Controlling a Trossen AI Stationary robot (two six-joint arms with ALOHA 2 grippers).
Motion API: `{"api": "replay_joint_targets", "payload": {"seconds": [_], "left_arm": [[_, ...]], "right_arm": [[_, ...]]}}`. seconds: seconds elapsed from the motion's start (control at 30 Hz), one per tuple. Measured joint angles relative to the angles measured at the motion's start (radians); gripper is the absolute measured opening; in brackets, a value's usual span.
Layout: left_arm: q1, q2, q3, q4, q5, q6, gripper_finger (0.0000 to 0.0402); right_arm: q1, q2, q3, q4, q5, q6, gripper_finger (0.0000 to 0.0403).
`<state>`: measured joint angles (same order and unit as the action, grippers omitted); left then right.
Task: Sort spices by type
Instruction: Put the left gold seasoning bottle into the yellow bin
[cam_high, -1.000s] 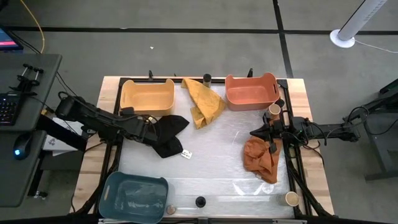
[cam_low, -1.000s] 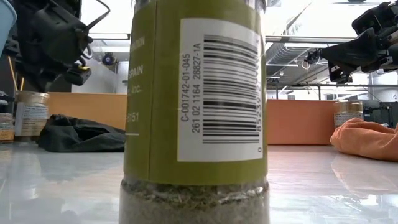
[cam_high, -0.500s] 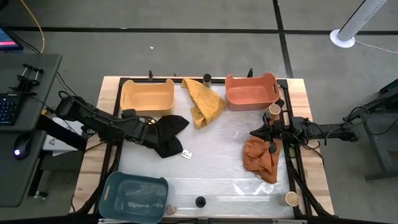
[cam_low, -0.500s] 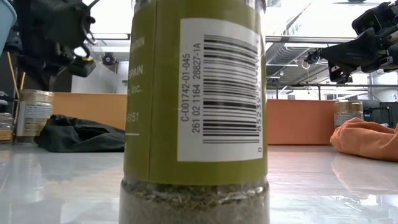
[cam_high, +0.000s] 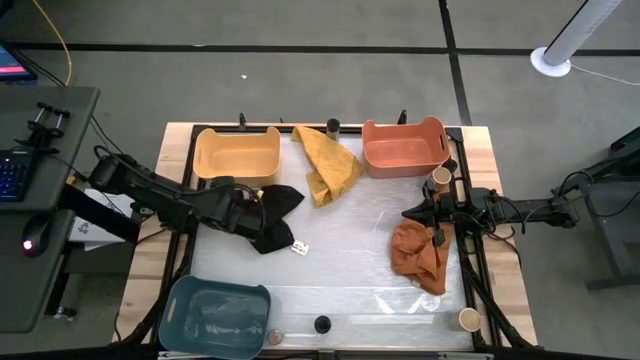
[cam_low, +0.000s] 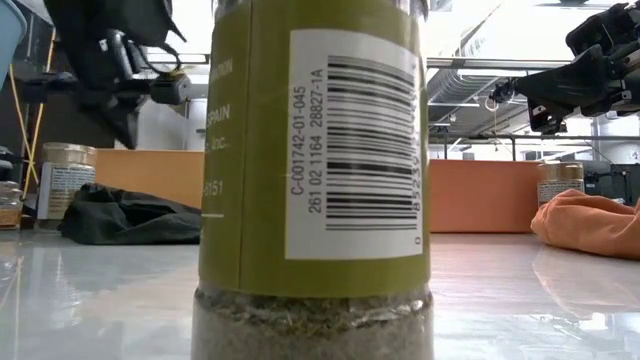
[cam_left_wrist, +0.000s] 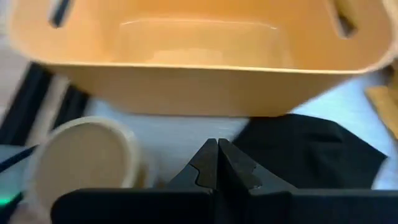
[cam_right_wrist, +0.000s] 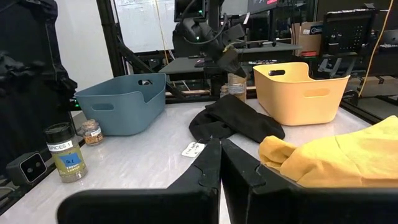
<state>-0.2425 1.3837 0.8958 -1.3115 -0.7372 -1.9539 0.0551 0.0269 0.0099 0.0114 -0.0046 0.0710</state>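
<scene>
We see the left gripper (cam_high: 258, 203) with its jaws pressed fully together and holding nothing, poised over the black cloth (cam_high: 272, 222) just in front of the yellow bin (cam_high: 237, 155), with a tan-topped jar (cam_left_wrist: 81, 163) right beside it. The right gripper (cam_high: 410, 213) also has its jaws shut and empty, waiting above the orange cloth (cam_high: 420, 255) at the right side of the table (cam_high: 340, 250). The spices lie scattered: a jar (cam_high: 440, 178) near the orange bin (cam_high: 405, 146), one (cam_high: 332, 127) at the far edge by the yellow cloth (cam_high: 328, 162), a black-topped one (cam_high: 322, 324) at the near edge, one (cam_high: 468, 319) at the near right corner, and one (cam_high: 274, 338) beside the blue bin (cam_high: 215, 310). We judge that sorting has barely begun: all three bins look empty.
</scene>
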Motion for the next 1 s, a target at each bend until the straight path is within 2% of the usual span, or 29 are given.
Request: {"api": "replay_joint_targets", "payload": {"seconds": [0.1,0.2,0.33,0.5,0.77,1.0], "left_arm": [[0.014,-0.010,0.063,-0.063,-0.006,0.091,0.0000],[0.018,-0.018,0.161,-0.247,-0.025,0.168,0.0000],[0.037,-0.041,0.170,-0.231,0.026,0.262,0.0000],[0.020,-0.021,0.111,-0.251,0.084,0.178,0.0000],[-0.077,-0.014,-0.013,-0.261,0.209,-0.047,0.0000],[-0.106,-0.013,-0.049,-0.267,0.222,-0.121,0.0000]], "right_arm": [[0.000,0.000,0.000,0.000,0.000,0.000,0.0000],[0.000,0.000,0.000,0.000,0.000,0.000,0.0000],[0.000,0.000,0.000,0.000,0.000,0.000,0.0000],[0.000,0.004,0.000,0.000,0.000,0.000,0.0000],[0.000,0.006,0.000,0.000,0.000,0.000,0.0000],[0.000,0.006,0.000,0.000,0.001,0.000,0.0000]]}}
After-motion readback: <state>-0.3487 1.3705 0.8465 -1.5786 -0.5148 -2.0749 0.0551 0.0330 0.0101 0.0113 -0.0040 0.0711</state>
